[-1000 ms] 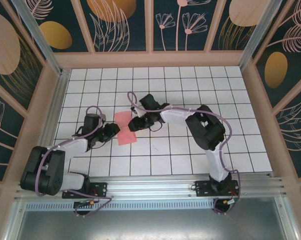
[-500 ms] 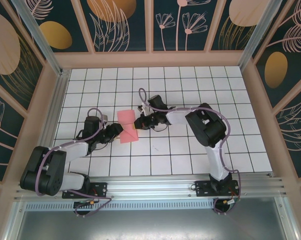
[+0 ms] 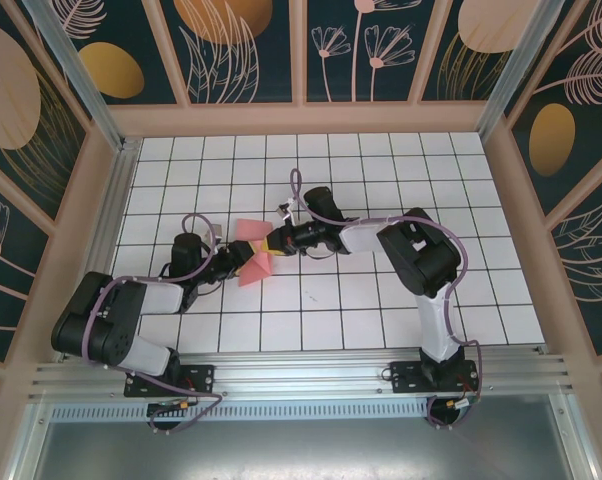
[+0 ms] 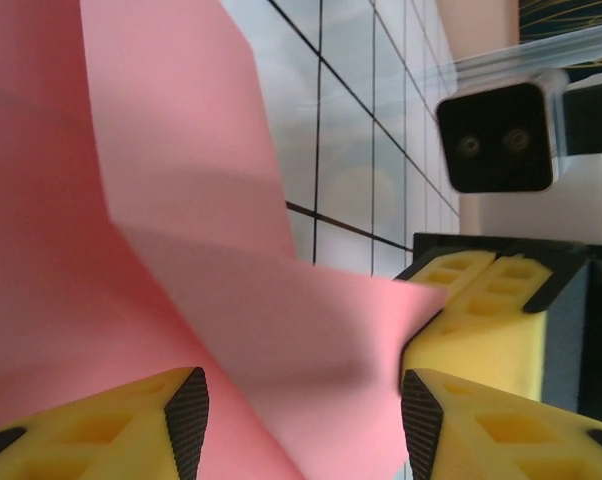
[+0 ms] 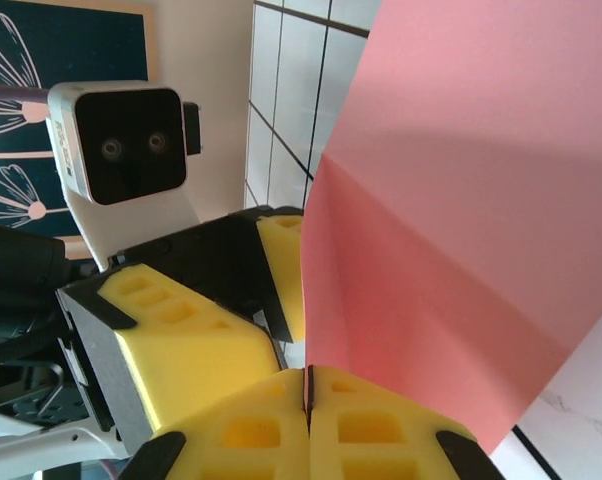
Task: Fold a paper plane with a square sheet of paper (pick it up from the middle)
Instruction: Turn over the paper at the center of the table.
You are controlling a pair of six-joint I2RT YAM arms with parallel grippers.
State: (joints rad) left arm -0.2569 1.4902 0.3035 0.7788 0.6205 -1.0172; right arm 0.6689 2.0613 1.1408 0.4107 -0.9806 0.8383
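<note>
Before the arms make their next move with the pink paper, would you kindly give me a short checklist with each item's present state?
1. Right gripper gripping the paper sheet: ok, its jaws are shut on the paper's edge.
2. Left gripper open: ok, its fingers stand apart with the paper between them.
3. Paper flat on the table: not ok, it is bent and creased between the grippers.
4. Grippers apart from each other: cannot tell, they are very close together.
5. Fold edges lined up: cannot tell, the paper's outline is partly hidden.
</note>
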